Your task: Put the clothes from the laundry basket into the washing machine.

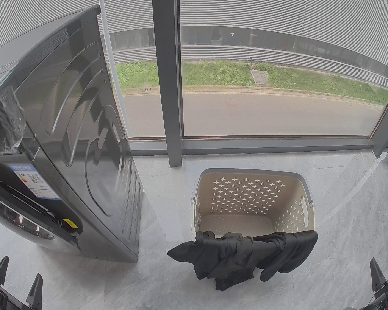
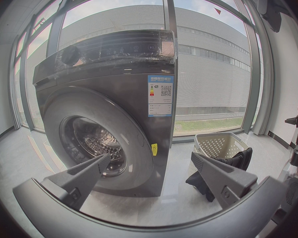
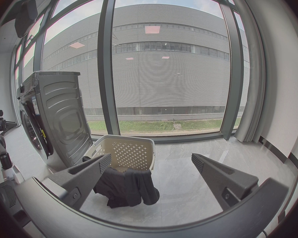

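Both end effectors hang low with nothing in them: the left end effector (image 1: 19, 276) has its fingers spread apart and faces the front of the washing machine (image 1: 86, 151); the right end effector (image 1: 387, 261) is likewise spread wide, near the laundry basket (image 1: 250, 172), which stands on the floor (image 1: 340, 212) beside the machine. A black garment (image 1: 241, 255) lies draped over the basket's near rim — part hanging down the outside, part falling inside. It should handle as soft, light, limp cloth, likely to sag and trail when lifted; the bunched folds on top of the rim look the best place to pinch, since they offer thick layers and stand clear of the plastic wall. The machine's drum (image 2: 96, 142) shows in the left wrist view — whether the door stands open I cannot tell.
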`<state>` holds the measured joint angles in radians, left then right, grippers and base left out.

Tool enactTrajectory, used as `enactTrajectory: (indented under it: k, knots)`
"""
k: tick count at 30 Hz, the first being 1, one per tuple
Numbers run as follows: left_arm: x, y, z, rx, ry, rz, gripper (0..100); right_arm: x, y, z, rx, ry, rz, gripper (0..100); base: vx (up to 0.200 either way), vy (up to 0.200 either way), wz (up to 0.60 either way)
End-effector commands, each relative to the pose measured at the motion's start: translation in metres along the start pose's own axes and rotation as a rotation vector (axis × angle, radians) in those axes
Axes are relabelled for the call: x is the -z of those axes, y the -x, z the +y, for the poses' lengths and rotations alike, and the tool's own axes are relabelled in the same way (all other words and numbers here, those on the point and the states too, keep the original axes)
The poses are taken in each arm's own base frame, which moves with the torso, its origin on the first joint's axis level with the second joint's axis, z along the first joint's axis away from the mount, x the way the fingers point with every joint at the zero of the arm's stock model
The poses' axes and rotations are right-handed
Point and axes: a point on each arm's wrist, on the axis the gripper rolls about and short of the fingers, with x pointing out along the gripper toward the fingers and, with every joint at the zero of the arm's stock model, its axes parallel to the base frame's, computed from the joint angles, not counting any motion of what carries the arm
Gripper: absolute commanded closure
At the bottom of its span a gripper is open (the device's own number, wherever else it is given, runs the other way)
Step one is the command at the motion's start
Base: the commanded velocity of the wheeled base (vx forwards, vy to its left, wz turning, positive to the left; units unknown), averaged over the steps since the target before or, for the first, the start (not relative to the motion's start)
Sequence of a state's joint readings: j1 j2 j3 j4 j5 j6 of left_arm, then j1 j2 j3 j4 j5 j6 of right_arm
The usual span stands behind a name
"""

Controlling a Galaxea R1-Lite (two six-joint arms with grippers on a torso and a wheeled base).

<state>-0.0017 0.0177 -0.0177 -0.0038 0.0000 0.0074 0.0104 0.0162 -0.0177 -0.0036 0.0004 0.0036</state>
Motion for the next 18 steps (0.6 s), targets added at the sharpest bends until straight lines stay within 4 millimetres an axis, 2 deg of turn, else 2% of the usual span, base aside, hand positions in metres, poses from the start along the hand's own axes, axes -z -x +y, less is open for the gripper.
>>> enactTrajectory:
  k: [1, 10, 18]
  knots:
    - [0.0048, 0.0002, 0.0, -0.002, -0.002, -0.002, 0, 0.0052, 0.0, 0.0, -0.001, 0.004, 0.001, 0, 0.0, 0.0, 0.0]
    - [0.0048, 0.0002, -0.0001, 0.001, 0.001, -0.002, 0, 0.0052, 0.0, 0.0, -0.001, 0.004, 0.001, 0, 0.0, 0.0, 0.0]
    - [0.0048, 0.0002, -0.0001, 0.001, 0.006, -0.002, 0, 0.0052, 0.0, 0.0, -0.001, 0.004, 0.001, 0, 0.0, 0.2, 0.0]
